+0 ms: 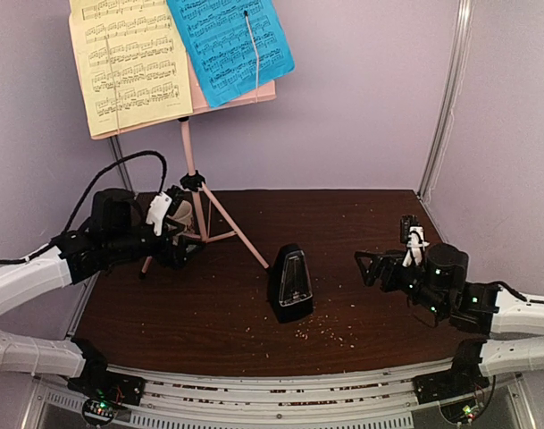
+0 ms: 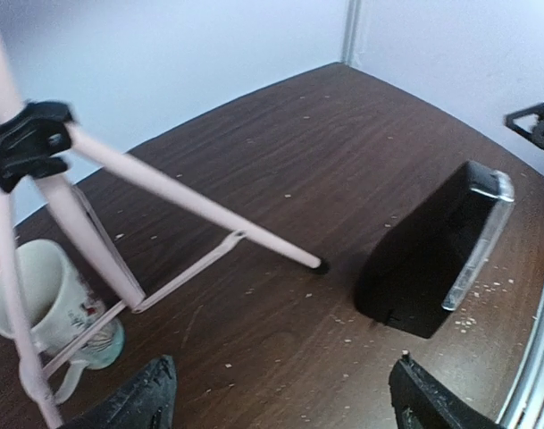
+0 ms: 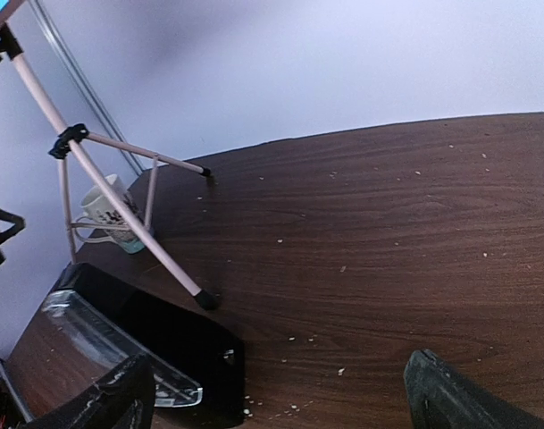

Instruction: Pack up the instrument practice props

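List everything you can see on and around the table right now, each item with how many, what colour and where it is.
music stand: one, pink, standing on tripod legs at the far left of the table
yellow page: one, on the left side of the stand's desk
blue page: one, on the desk to the right of the yellow one
metronome: one, black with a clear cover, upright near the middle of the table
mug: one, beige, among the stand's legs
crumbs: many, pale, scattered over the tabletop
table: one, dark brown wood
left gripper: one, black, open, empty, near the stand's legs
right gripper: one, black, open, empty, on the right side of the table
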